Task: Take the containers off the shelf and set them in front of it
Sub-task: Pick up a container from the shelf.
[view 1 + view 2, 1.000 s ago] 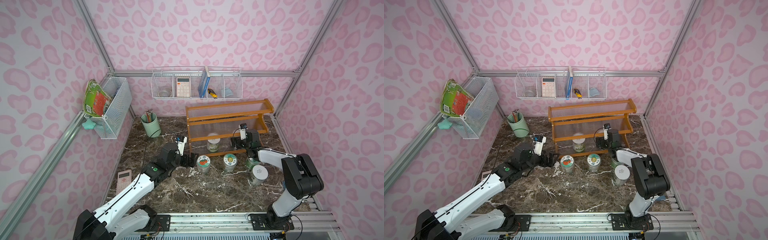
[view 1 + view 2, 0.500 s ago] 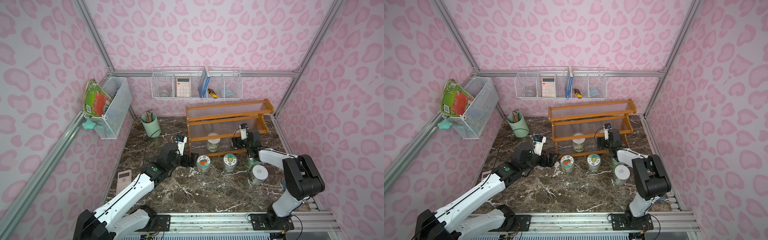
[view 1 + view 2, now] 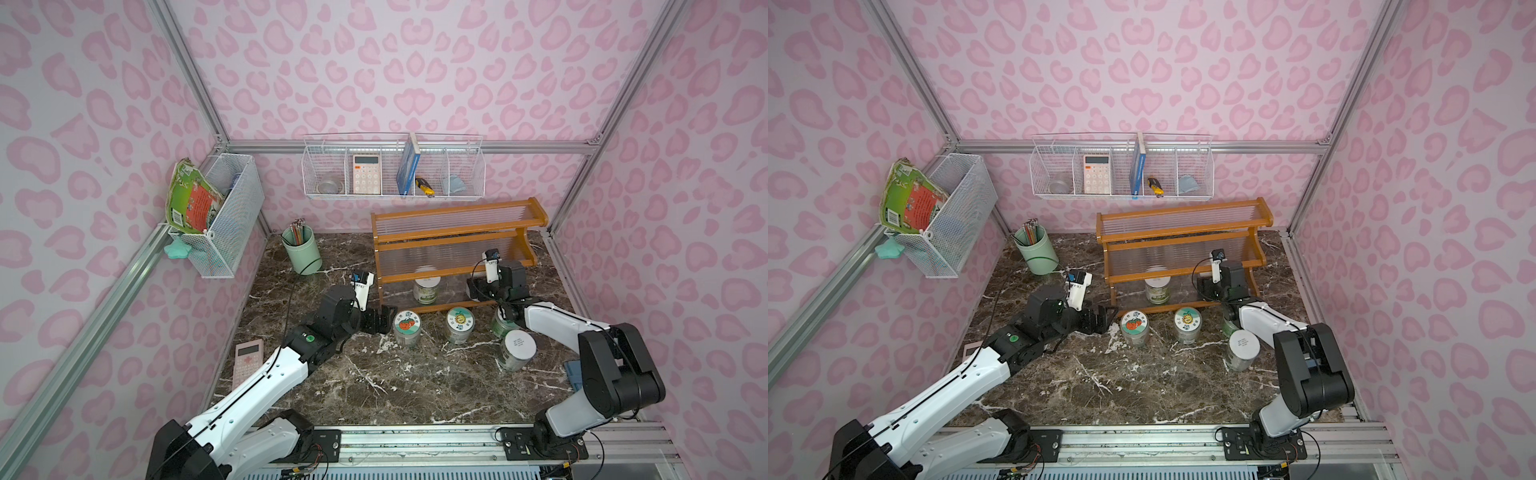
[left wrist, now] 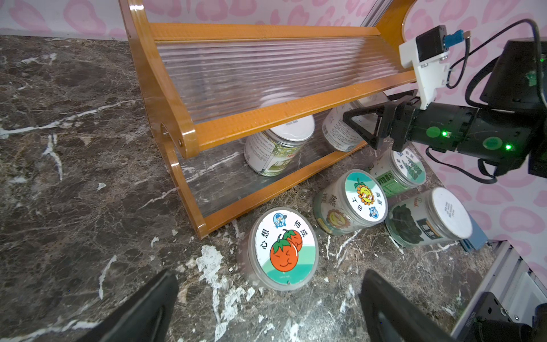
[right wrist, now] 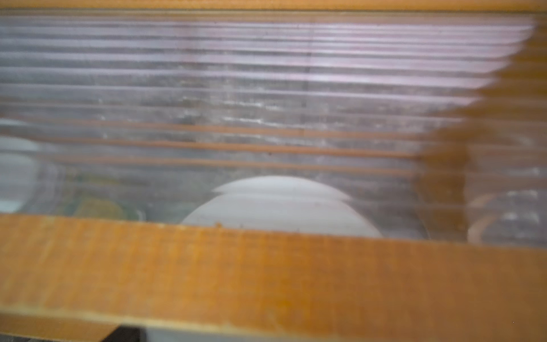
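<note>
Left wrist view puts the right gripper (image 4: 365, 108) inside the bottom tier of the shelf (image 4: 266, 115), jaws either side of a standing white-lidded jar (image 4: 334, 133), closure unclear; the wide-open left gripper (image 3: 388, 320) hovers farther off, by the tomato-lidded jar (image 4: 284, 248).

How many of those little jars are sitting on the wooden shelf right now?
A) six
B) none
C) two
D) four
C: the left wrist view shows two white-lid jars on the lowest tier of the shelf. The tomato-lid jar, sunflower-lid jar, leaf-lid jar and a third white-lid jar stand on the table in front.
</note>
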Controlling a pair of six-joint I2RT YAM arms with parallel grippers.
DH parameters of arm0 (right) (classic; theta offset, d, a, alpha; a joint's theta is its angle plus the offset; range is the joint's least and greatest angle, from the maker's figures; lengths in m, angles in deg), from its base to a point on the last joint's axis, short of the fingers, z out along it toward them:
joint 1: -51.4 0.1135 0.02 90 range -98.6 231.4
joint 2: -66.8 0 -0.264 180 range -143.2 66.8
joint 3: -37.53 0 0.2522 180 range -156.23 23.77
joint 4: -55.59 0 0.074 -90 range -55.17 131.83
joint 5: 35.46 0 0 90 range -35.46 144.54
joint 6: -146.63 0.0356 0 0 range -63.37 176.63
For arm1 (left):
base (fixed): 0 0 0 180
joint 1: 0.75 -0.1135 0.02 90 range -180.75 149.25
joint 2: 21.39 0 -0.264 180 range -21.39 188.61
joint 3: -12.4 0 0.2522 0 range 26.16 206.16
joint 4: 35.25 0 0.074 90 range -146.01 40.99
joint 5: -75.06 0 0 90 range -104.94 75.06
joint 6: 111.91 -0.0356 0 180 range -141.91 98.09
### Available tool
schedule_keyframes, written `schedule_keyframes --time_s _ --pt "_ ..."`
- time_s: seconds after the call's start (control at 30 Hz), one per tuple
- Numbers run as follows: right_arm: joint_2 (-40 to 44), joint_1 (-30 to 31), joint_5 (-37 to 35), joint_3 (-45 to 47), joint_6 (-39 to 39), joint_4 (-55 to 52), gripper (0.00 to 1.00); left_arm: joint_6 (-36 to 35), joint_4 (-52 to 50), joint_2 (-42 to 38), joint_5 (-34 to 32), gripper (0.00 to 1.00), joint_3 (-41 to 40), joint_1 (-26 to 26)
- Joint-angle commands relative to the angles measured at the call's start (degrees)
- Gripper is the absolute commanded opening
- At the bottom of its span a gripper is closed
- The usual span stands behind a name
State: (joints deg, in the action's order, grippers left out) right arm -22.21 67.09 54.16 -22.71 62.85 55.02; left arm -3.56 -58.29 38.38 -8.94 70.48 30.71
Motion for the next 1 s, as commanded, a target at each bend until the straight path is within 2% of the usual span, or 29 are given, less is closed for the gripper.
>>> schedule_keyframes --time_s 0.0,0.57,0.97 --pt "1.7 0.1 0.0 0.6 0.1 0.1 0.80 0.5 0.3 -0.3 0.3 0.99 0.5 -0.1" --pt "12.8 0.8 3.1 3.9 1.1 -5.8 0.79 0.7 0.2 -0.2 0.6 1.00 0.9 -0.1" --pt "21.8 4.3 1.0 6.3 2.1 -10.3 0.79 0.8 0.1 -0.2 0.7 0.99 0.8 -0.1"
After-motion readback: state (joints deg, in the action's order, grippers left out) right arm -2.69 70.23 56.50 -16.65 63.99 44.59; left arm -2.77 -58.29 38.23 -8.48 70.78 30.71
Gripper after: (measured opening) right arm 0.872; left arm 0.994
